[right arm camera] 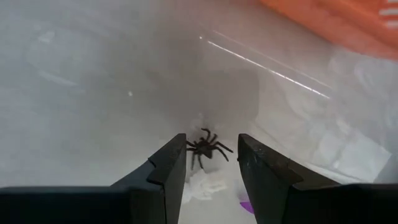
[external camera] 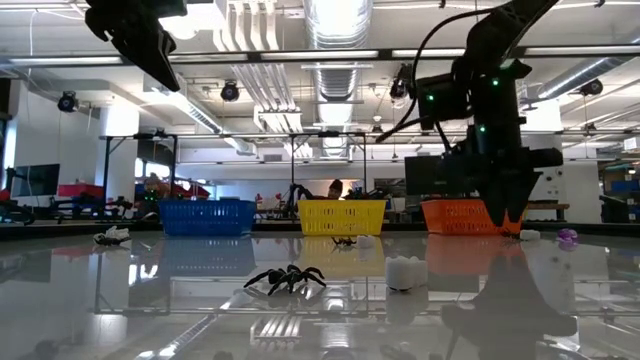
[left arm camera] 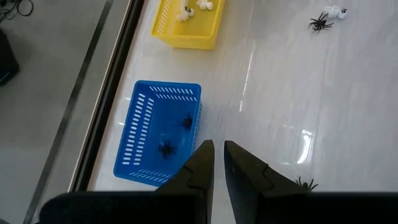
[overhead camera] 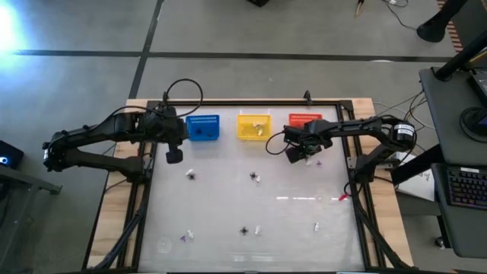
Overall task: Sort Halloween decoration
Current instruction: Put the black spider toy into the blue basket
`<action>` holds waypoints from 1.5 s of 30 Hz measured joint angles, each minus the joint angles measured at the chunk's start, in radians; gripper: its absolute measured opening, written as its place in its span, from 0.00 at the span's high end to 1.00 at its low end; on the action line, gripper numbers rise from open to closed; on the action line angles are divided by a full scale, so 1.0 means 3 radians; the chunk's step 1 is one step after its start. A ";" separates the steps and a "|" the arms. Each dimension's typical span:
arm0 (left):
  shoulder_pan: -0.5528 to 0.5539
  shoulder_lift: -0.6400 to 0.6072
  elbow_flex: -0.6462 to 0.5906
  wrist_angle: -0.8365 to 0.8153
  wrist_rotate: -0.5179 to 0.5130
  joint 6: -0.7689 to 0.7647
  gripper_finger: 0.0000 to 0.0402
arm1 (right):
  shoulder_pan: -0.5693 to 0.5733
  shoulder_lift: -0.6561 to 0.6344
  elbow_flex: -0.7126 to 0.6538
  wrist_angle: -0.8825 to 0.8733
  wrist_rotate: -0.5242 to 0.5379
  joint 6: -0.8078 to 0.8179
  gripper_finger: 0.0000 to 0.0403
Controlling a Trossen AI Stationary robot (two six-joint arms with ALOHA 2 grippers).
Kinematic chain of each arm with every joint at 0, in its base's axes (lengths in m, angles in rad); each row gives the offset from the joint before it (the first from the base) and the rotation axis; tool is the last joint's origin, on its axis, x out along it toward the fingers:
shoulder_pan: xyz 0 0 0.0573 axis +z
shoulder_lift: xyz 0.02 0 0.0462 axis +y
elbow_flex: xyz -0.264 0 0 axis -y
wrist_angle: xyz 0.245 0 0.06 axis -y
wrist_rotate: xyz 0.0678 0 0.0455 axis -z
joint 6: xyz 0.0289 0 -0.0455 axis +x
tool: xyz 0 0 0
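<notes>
The trinkets lie scattered on the white table: black spiders, whitish pieces and a purple piece. My right gripper is open and low over the table in front of the orange basket. In its wrist view the fingers stand on either side of a black spider, which lies by a whitish piece and a purple piece. My left gripper is shut on nothing and raised beside the blue basket, which holds two black spiders.
The blue, yellow and orange baskets stand in a row along the table's far edge. The yellow one holds whitish pieces. A dark frame borders the table. More trinkets lie near the middle and near edge.
</notes>
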 joint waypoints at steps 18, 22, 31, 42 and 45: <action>0.0000 0.0001 0.0000 0.0005 0.0000 -0.0023 0.95 | 0.0008 -0.0006 -0.0300 0.0358 -0.0029 0.0345 0.66; -0.0001 0.0001 0.0000 0.0006 0.0000 -0.0024 0.95 | 0.0008 -0.0013 -0.0337 0.0392 -0.0060 0.0497 0.71; 0.0000 0.0001 0.0000 0.0006 0.0000 -0.0026 0.95 | 0.0009 -0.0009 -0.0339 0.0450 -0.0090 0.0658 0.97; 0.0000 0.0001 0.0000 0.0006 0.0000 -0.0025 0.95 | 0.0010 -0.0092 -0.0170 0.0372 -0.0187 0.0653 0.98; 0.0000 0.0001 0.0000 0.0006 0.0000 -0.0024 0.95 | 0.0025 -0.0185 -0.0062 0.0378 -0.0171 0.0647 0.98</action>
